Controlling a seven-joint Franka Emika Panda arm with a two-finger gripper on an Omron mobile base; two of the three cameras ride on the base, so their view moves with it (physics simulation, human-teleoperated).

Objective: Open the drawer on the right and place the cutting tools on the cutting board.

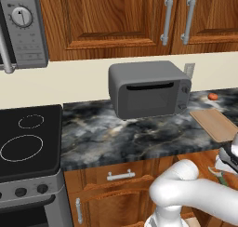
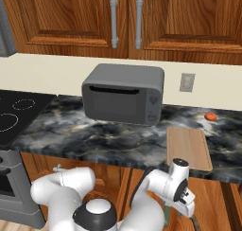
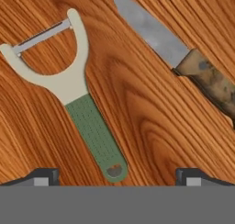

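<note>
In the hand view you are looking straight down into the open wood-grained drawer (image 3: 137,122), with both cutting tools lying flat on its floor. On the left lies the Y-shaped peeler with a cream head, thin metal blade and green dotted handle (image 3: 75,103); its handle end with the hanging hole reaches down between your two dark fingertips (image 3: 43,176). To the right, well apart from it, lies the small knife with a grey steel blade and mottled brown handle (image 3: 183,58), running diagonally toward the right edge.

Your two-finger gripper (image 3: 117,179) stands fully spread and empty, one tip on each side of the peeler's handle end, not touching it. In the right base view the hand hangs below the counter edge, over the drawer space.

The thin light tan wooden cutting board with rounded corners (image 2: 188,147) rests bare on the dark marbled counter (image 2: 94,135), to the right of the grey toaster oven (image 2: 124,93); a small red-orange round thing (image 2: 211,116) sits beyond it.

You seem to be at the first pickup: drawer open, nothing yet moved. The next move likely calls for lowering onto the green handle, with the fingers straddling its narrow width, then closing, lifting clear of the drawer front and carrying up to the board.
</note>
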